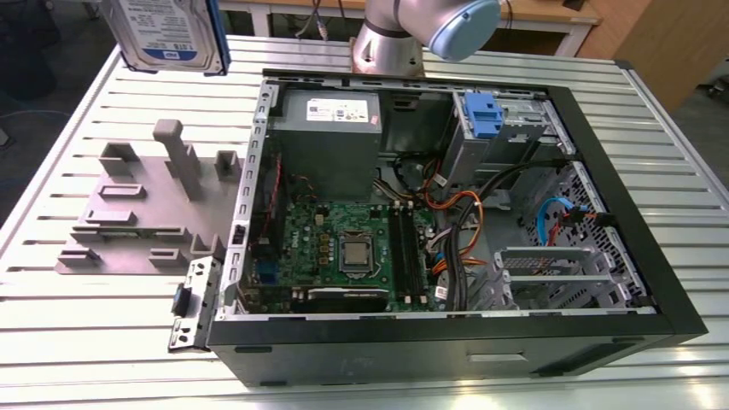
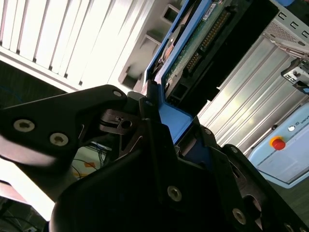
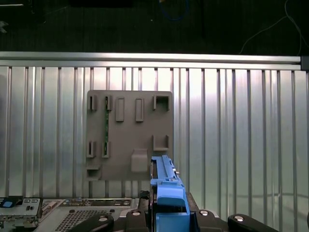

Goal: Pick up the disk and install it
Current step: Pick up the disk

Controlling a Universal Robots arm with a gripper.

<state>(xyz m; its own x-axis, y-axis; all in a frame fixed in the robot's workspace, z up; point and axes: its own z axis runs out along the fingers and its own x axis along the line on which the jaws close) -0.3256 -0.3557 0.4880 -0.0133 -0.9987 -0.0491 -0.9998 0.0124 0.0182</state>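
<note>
The tool (image 2: 164,130) is clamped on the blue frame of the disk (image 1: 171,34). The disk hangs upright over the worktop (image 1: 68,333), far at the exterior view's left. The case's drive bay (image 1: 527,128) lies well apart, toward that view's right.

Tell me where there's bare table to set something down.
The table is bare at the exterior view's lower left, below the grey fixture, and along that view's right, beside the computer case. Crowded: inside the case, and between fixture and case.
</note>
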